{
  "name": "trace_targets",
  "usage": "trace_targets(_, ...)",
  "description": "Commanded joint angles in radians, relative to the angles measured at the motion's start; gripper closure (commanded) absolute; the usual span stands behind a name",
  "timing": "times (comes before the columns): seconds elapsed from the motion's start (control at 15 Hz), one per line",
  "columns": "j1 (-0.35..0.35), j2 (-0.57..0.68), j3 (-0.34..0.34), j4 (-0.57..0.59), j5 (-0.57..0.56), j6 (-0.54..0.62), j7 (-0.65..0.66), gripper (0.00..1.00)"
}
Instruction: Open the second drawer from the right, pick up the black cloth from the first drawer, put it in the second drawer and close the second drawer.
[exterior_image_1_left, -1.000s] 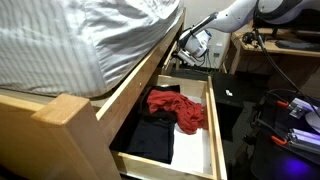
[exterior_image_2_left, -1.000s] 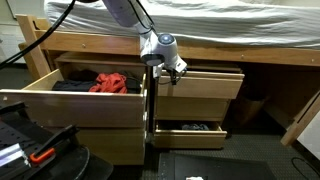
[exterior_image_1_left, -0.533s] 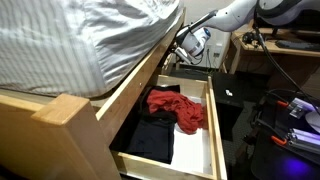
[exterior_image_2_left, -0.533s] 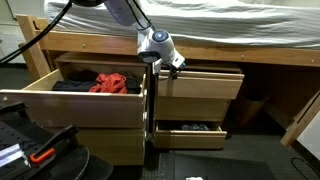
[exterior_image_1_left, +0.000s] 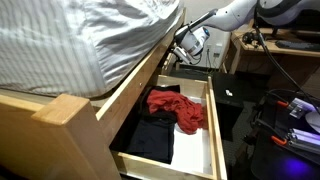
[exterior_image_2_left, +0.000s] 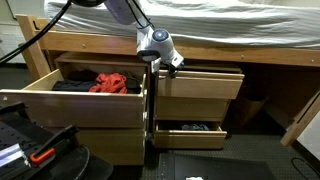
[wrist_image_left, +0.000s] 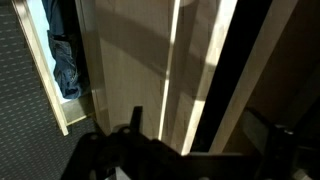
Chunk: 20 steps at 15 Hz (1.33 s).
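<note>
Gripper (exterior_image_2_left: 170, 63) with jaws spread wide and empty, upper centre of the frame in an exterior view, close by the top left corner of the second drawer (exterior_image_2_left: 203, 85), first drawer (exterior_image_2_left: 75, 108) pulled out at left, black cloth (exterior_image_2_left: 68, 86) lying inside it beside a red cloth (exterior_image_2_left: 112, 82), well apart from the gripper

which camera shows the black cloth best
An exterior view: the black cloth lies spread in the first drawer, beside the red cloth. In an exterior view, the black cloth is a dark sliver; the wrist view misses it.
</note>
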Motion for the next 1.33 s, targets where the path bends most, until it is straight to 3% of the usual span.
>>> trace_targets(0.0, -0.010, -0.006, 0.045, -0.023, -0.007, 0.093, -0.045, 0.00)
trace_targets(0.13, -0.014, 0.039, 0.102, 0.034, -0.055, 0.190, -0.097, 0.00)
trace_targets(0.4, 0.050, 0.066, -0.003, 0.077, -0.050, 0.115, -0.047, 0.00)
trace_targets(0.47, 0.017, 0.040, 0.022, 0.025, -0.049, 0.163, -0.056, 0.00)
trace_targets(0.93, 0.037, 0.055, 0.003, 0.038, -0.049, 0.147, -0.051, 0.00)
trace_targets(1.13, 0.026, 0.048, -0.052, 0.057, -0.025, -0.097, 0.004, 0.00)
trace_targets(1.27, 0.022, 0.065, -0.101, 0.084, -0.087, -0.230, 0.111, 0.00)
